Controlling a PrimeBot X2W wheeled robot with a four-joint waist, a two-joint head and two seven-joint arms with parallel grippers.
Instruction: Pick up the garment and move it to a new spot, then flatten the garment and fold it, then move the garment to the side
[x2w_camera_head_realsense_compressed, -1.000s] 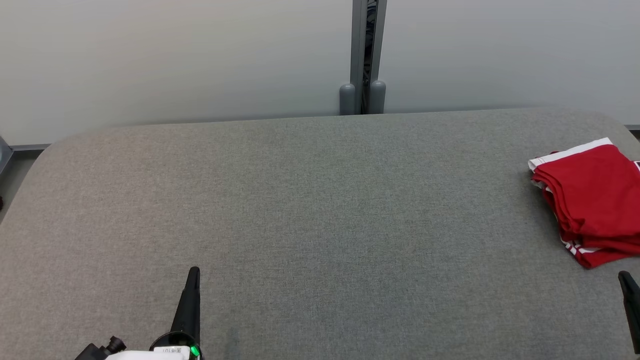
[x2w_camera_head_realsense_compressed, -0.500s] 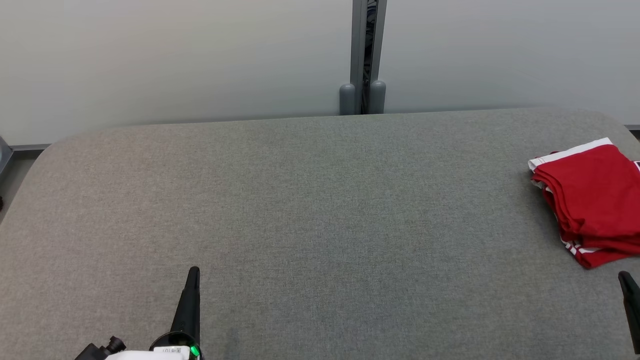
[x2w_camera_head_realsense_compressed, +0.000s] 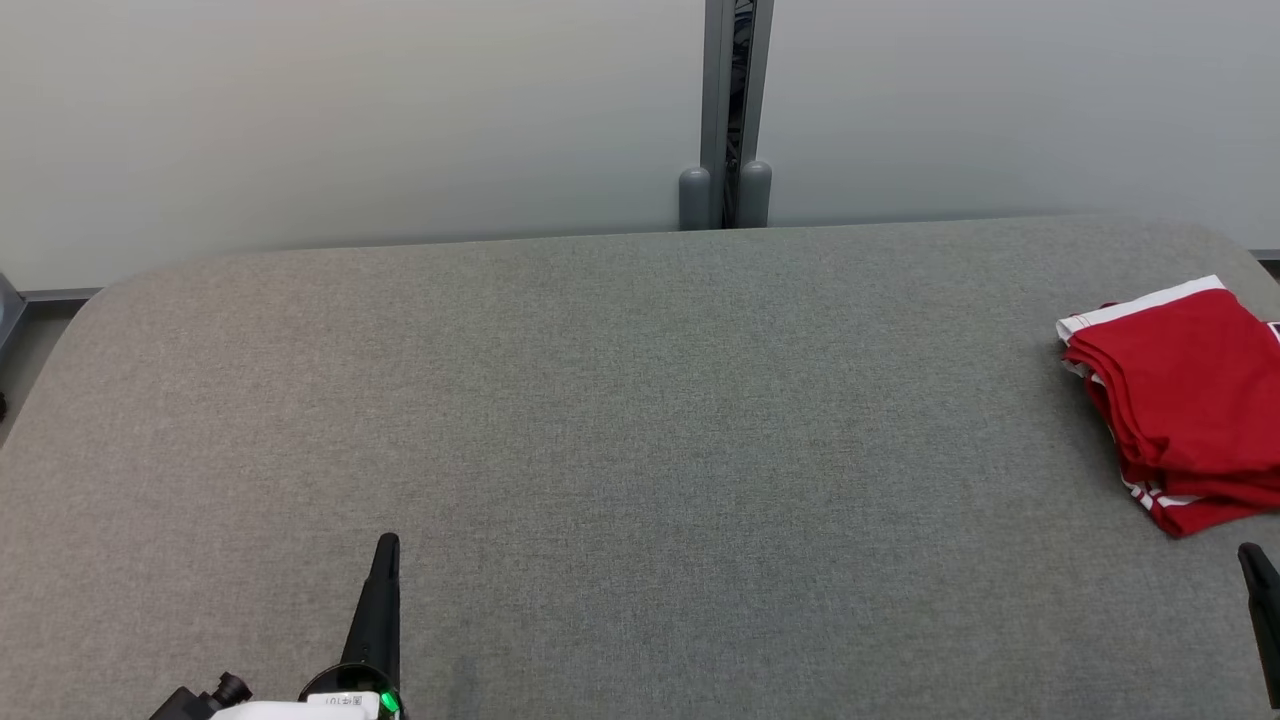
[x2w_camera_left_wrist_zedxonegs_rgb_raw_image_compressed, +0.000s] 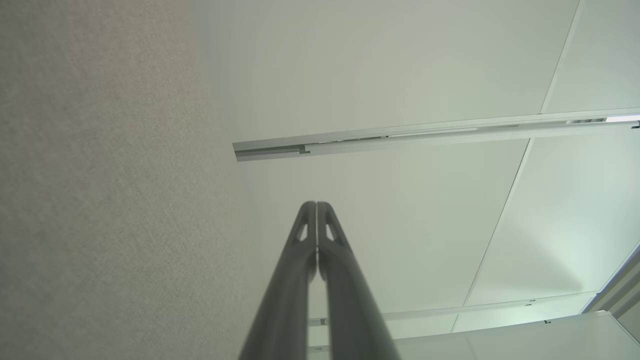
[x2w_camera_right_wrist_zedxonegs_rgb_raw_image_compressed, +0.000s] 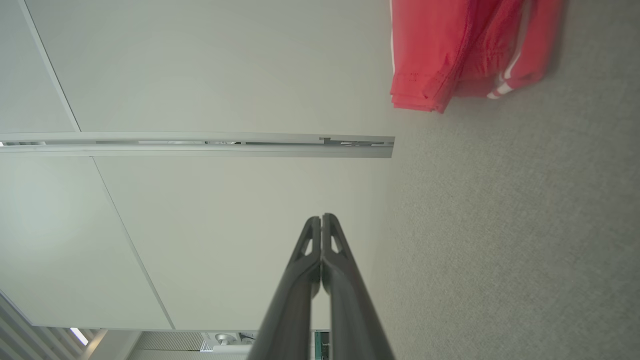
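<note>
Prob. office/lab bay: 2 pale partition panels (x2w_camera_head_realsense_compressed: 350, 120) w/ metal post (x2w_camera_head_realsense_compressed: 737, 100), grey felt table (x2w_camera_head_realsense_compressed: 640, 400).

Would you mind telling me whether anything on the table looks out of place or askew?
Nothing stands out. The red garment lies folded near the right edge of the grey table, its layers slightly fanned. The left gripper and right gripper sit apart from it, jaws shut.

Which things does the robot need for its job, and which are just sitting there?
For the job: folded red garment, grey table, left gripper, right gripper, both shut.
Just there: grey post, pale wall panels.
</note>
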